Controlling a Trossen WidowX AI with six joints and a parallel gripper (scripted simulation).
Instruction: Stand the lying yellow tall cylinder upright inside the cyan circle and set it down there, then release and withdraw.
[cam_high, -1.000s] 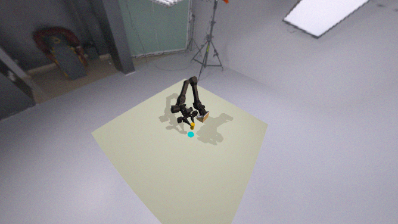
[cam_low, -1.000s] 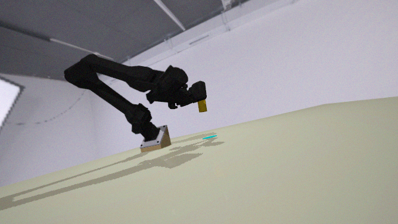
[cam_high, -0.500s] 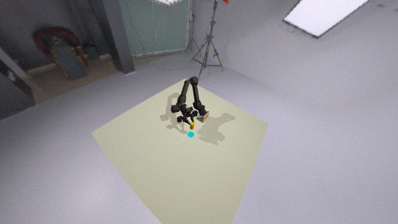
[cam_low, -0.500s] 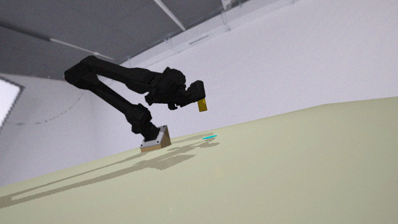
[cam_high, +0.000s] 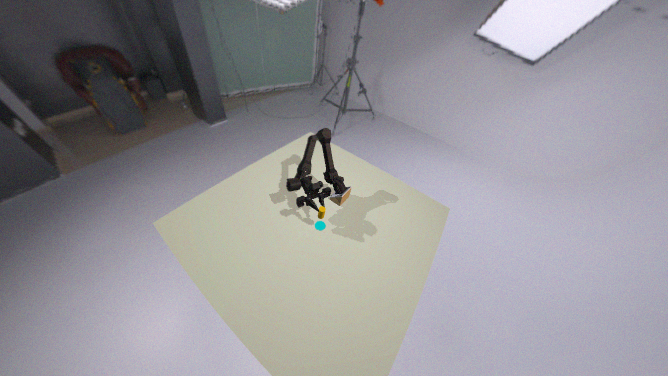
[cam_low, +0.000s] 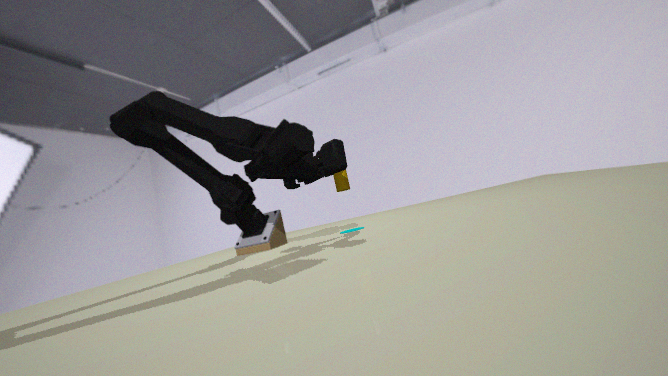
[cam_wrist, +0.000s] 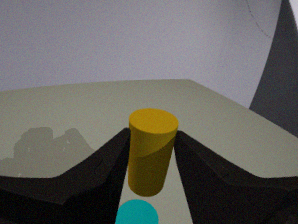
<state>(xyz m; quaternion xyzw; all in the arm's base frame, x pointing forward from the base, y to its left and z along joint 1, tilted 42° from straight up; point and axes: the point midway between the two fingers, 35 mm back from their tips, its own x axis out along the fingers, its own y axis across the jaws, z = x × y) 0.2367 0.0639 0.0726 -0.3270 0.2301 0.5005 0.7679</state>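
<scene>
The yellow tall cylinder (cam_high: 321, 213) (cam_low: 342, 181) (cam_wrist: 150, 155) is held in the air, close to upright with a slight tilt in the exterior view. My gripper (cam_high: 321, 208) (cam_wrist: 152, 135) is shut on its upper part, one finger on each side. In the exterior view the gripper's dark body hides the cylinder's top. The cyan circle (cam_high: 320, 226) (cam_low: 352, 230) (cam_wrist: 137, 214) lies flat on the table below the cylinder. A gap shows between the cylinder's bottom and the table. In the wrist view the circle is partly cut off by the lower edge.
The pale green table top (cam_high: 300, 300) (cam_low: 450, 280) spreads around the circle. The arm's wooden base block (cam_high: 341, 198) (cam_low: 278, 233) stands near the circle. Shadows of the arm fall across the table. A light stand (cam_high: 349, 75) is on the floor behind the table.
</scene>
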